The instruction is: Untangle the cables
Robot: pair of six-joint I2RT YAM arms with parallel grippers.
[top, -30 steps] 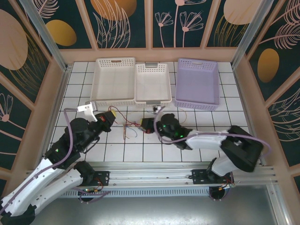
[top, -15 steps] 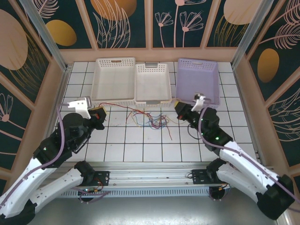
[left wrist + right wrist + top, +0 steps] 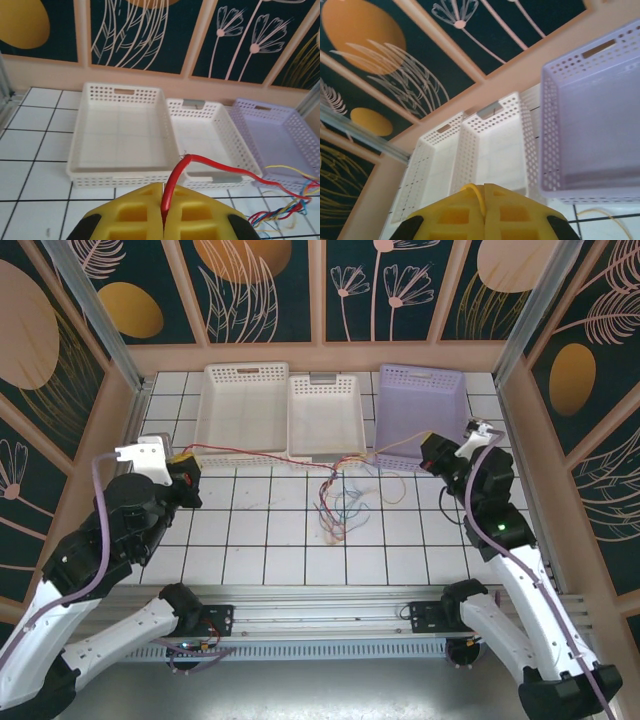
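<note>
Three baskets (image 3: 204, 420), perhaps four cables (image 3: 338, 508), two arms (image 3: 110, 530)

Baskets behind, cables (image 3: 340, 502) in front
At the table's (image 3: 260, 560) far edge sit left basket (image 3: 243, 410), middle basket (image 3: 326, 418), right basket (image 3: 421, 415) abreast — the cables span before them, left gripper (image 3: 186, 462) to right gripper (image 3: 432, 452).

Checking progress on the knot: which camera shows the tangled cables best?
Top view: the whole tangle is visible over the tiles. The left wrist view catches its edge at lower right, past the pinched red cable; the right wrist view shows one yellow cable.
</note>
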